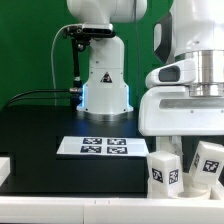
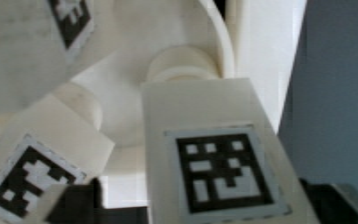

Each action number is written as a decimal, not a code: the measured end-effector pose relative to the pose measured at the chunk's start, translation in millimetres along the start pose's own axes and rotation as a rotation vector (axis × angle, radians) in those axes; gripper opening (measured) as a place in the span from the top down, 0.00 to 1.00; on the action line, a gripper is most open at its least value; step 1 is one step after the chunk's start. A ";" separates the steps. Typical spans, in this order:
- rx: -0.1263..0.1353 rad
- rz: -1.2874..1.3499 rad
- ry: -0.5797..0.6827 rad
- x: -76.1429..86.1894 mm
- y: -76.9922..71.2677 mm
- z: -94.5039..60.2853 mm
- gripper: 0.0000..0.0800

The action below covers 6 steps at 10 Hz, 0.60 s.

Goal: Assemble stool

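While the white two-finger gripper (image 1: 185, 150) hangs low over the black table (image 1: 60, 125) near its front edge, the small white plastic tagged stool legs (image 1: 166, 170) stand beneath it; whether its jaws grip one cannot be told. Mid-table lies the flat white marker board (image 1: 103, 147).

White tagged stool legs (image 1: 166, 172), one upright and one tilted, are near the round seat (image 2: 176, 70), close together
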<state>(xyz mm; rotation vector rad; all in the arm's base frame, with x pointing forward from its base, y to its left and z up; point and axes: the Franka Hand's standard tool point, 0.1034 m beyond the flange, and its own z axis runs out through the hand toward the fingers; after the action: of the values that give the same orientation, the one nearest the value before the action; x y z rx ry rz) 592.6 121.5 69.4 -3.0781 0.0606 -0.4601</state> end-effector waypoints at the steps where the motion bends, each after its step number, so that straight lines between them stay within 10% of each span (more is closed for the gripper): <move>1: 0.006 0.016 -0.048 5.6 2.5 -6.9 0.23; 6: 0.001 0.061 -0.283 9.2 2.8 -4.8 0.19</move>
<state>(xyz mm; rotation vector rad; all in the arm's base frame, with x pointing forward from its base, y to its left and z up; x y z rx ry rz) 599.9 118.2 76.6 -3.0939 0.1465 -0.0192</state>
